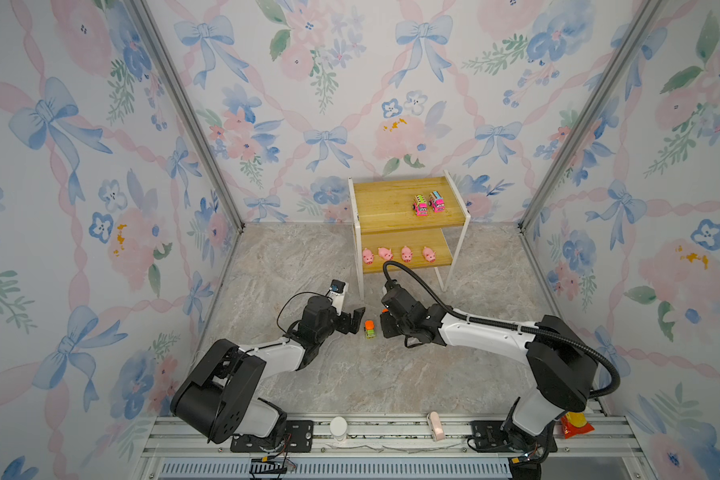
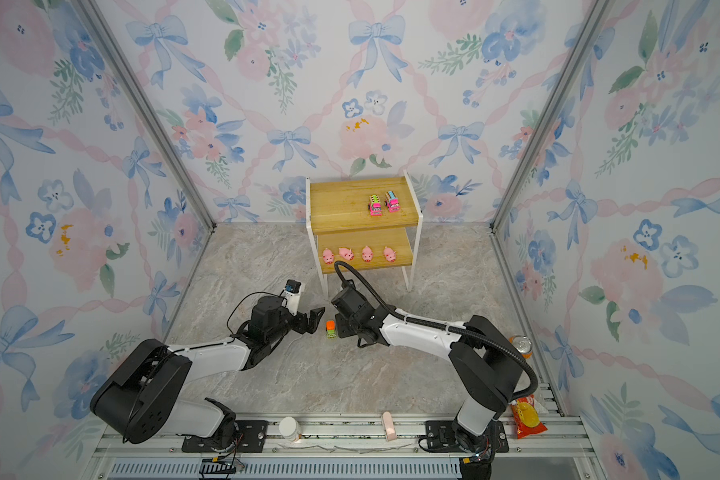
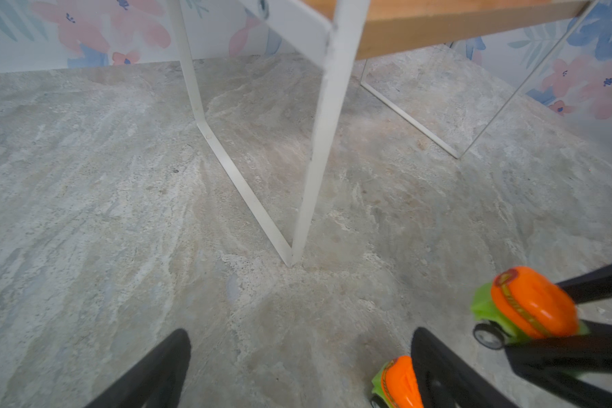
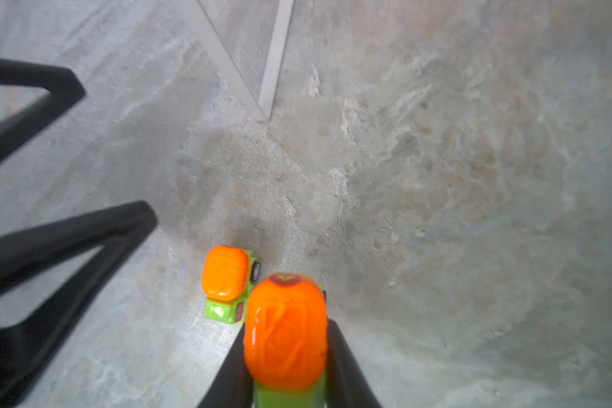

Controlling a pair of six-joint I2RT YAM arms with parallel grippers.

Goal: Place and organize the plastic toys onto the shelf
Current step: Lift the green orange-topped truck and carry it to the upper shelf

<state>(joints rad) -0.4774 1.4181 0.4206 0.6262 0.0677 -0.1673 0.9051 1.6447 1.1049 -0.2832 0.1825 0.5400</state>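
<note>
Clamping a green truck with an orange top [image 4: 285, 335], the right tool [image 4: 285, 332] has one black finger pressed on each side of the toy's body. The same grip shows from the left wrist camera, where the held truck [image 3: 525, 311] sits between the two dark fingers. Its wheels are clear of the tabletop [image 1: 350, 374].

A second truck [image 1: 370, 328] of the same colours stands on the tabletop between the two arms, just beside the held one. It shows in both top views and in the right wrist view [image 4: 227, 282]. The left tool [image 1: 352, 321] is spread wide and grasps nothing. The second truck lies outside its gap, next to the nearer finger [image 3: 435, 364].

Behind the arms, against the flowered back wall, stands the shelf [image 1: 383, 199], with its white frame legs on the tabletop. On its upper board, toward the right, two pink buses [image 1: 420, 205] [image 1: 436, 201] are parked side by side. On the lower board four pink pigs [image 1: 368, 256] [image 1: 385, 253] [image 1: 406, 253] [image 1: 429, 254] stand in a row along the front edge, apart from one another.

An orange soda can [image 2: 522, 344] stands at the right edge of the tabletop in a top view.
</note>
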